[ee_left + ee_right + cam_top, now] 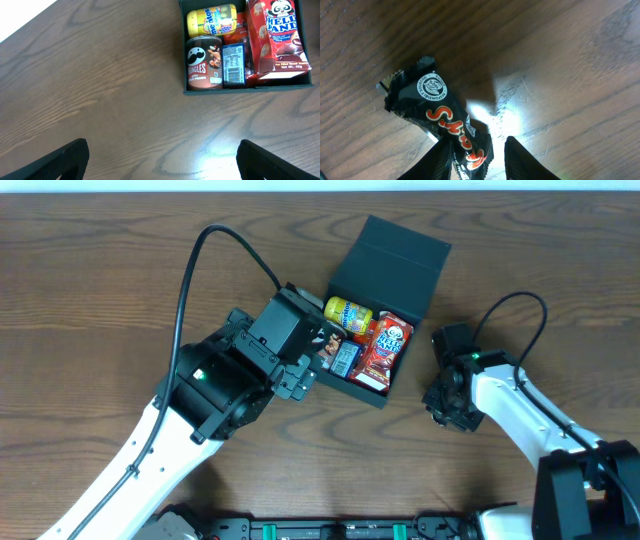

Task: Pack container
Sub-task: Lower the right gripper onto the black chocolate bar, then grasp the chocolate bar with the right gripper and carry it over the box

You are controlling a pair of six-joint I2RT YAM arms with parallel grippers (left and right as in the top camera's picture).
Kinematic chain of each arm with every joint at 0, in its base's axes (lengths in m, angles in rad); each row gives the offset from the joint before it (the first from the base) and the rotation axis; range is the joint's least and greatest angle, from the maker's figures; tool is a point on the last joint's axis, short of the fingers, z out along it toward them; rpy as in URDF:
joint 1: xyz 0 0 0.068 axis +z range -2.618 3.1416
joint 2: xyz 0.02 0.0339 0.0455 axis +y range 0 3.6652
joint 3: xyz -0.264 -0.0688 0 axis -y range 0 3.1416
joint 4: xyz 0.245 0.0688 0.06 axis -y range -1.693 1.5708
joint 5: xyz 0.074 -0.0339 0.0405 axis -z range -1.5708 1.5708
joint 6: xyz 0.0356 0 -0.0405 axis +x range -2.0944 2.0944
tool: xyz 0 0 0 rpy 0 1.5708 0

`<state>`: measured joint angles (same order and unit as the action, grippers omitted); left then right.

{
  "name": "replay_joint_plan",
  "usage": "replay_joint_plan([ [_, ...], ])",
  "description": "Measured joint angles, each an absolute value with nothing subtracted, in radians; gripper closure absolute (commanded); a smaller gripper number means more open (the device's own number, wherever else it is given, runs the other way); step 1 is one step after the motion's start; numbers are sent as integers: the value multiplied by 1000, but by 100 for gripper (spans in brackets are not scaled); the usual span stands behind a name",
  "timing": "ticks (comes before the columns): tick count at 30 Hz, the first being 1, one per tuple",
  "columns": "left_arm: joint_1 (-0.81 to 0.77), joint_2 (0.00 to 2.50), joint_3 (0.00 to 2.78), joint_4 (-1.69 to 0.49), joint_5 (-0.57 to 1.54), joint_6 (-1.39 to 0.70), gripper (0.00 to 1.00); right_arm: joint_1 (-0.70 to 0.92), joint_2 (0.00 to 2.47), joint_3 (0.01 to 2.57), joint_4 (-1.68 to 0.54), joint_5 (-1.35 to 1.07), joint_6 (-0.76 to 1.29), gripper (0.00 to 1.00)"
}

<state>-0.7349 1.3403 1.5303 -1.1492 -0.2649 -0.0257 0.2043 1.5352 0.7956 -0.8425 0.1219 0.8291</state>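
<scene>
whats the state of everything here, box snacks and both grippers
container, open, lid tipped back, snacks inside
chip can, lying on its side in the container
yellow candy tub, lying on its side in the container
red biscuit pack, lying flat in the container
blue packet, tucked beside the chip can
candy bar, wrapped, outside the container
left gripper, open, empty
right gripper, narrowed around the candy bar, grip unclear

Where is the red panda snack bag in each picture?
Overhead: the red panda bag lies in the container, right of centre.
Left wrist: top right corner, inside the container.
Right wrist: not in it.
Shared landmark: the yellow tub in the same container, in the overhead and left wrist views.
</scene>
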Motion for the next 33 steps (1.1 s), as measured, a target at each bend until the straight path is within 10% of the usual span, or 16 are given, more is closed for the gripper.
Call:
replay_joint_plan([
  [15, -735, 1340, 1530, -1172, -265, -26, 5, 204, 1535, 796, -817, 160, 830, 98],
  [33, -735, 1340, 1530, -1189, -265, -26, 5, 204, 1470, 829, -876, 128, 804, 99],
])
